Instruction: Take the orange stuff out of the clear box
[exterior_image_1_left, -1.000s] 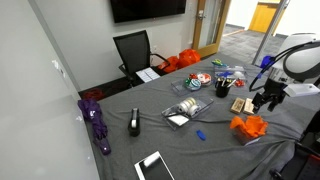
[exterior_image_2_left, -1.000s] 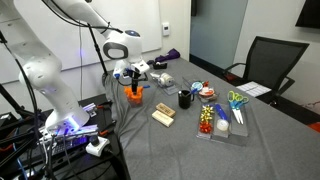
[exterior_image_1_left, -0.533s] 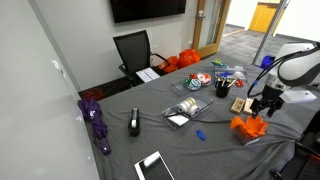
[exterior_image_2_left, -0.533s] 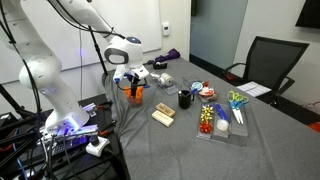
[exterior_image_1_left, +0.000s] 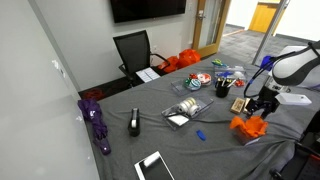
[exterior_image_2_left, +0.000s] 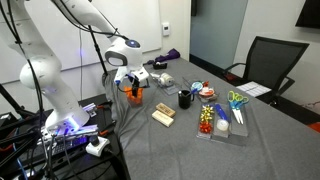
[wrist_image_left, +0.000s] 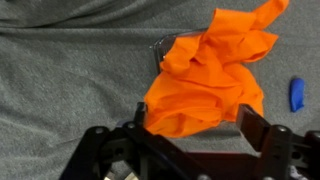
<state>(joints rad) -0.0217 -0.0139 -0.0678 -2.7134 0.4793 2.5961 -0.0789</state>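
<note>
The gripper (wrist_image_left: 195, 118) hangs just above the cloth (wrist_image_left: 210, 75), its jaws apart, one on each side of the orange heap's near edge and closed on nothing. The cloth lies crumpled in the box (wrist_image_left: 158, 48), which is so clear that only a thin line of its rim shows at the cloth's far left; the cloth spills over much of it. In both exterior views the box sits near the table (wrist_image_left: 70, 70) edge by the robot. A small blue piece (wrist_image_left: 296, 94) lies just beside the cloth, to the right. The likely trouble is that the jaws close on the box wall along with the fabric, or that a fold snags the rim, so the light box lifts, tips or slides off the edge. A pinch on too thin a fold may also slip.
</note>
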